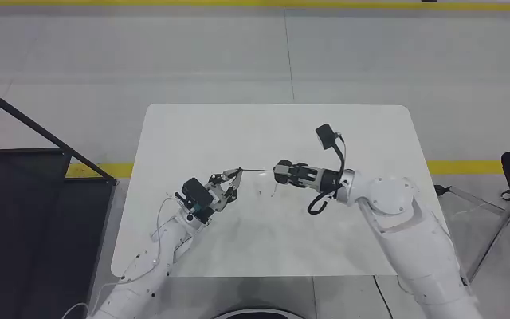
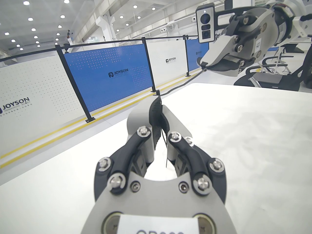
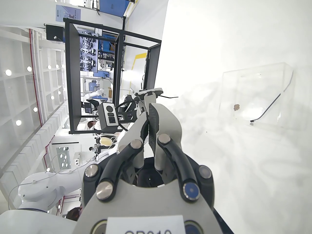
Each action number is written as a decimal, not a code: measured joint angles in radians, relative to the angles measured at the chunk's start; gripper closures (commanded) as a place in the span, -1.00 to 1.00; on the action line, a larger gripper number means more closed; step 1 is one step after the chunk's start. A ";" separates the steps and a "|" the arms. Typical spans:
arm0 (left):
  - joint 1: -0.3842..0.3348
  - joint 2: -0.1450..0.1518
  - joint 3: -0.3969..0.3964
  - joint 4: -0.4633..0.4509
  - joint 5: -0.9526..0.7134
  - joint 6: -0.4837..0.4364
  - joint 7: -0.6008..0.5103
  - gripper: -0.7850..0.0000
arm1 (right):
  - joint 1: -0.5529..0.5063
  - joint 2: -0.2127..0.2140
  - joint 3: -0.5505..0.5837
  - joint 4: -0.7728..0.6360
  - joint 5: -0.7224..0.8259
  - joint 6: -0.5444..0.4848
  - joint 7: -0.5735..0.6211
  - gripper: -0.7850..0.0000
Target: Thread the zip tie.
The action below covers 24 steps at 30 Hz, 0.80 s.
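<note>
top view: the left gripper (image 1: 236, 175) reaches in from the near left corner of the white counter (image 1: 358, 143), and the right gripper (image 1: 276, 170) comes in from the right. they face each other tip to tip, a little apart. the zip tie (image 1: 256, 169) is a thin black line stretched between them above the middle of the counter, one end in each gripper.

left wrist view: the left gripper (image 2: 157, 101) has its fingers pressed together on the zip tie (image 2: 180, 85) – no gap shows at the tips. from there the strap rises in a slight curve, clear of the counter (image 2: 243, 122), to the right gripper (image 2: 203, 65), whose fingers are closed on its far end. a short black tail of the strap hangs down between the left gripper's finger bases.

right wrist view: the right gripper (image 3: 149, 110) is closed, its ribbed pads meeting. just beyond its tips sits the left gripper (image 3: 147, 93), with a short black length of the zip tie (image 3: 170, 96) sticking out sideways past it over the counter (image 3: 219, 25). off to one side a clear plastic box (image 3: 256, 86) lies on the counter – a thin dark curved line runs slantwise across it, too faint to name.
</note>
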 measured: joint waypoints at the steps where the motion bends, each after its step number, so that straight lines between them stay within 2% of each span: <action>1: 0.003 0.000 -0.003 -0.005 -0.004 0.002 -0.003 1.00 | -0.003 0.001 0.002 -0.003 -0.002 -0.001 0.000 1.00; 12: 0.016 -0.004 -0.012 -0.019 -0.011 0.037 0.004 1.00 | -0.038 0.008 0.015 -0.040 -0.028 0.005 -0.002 1.00; 24: 0.014 -0.010 -0.006 -0.012 0.006 0.052 0.013 1.00 | -0.027 0.005 0.011 -0.031 -0.007 0.026 -0.011 1.00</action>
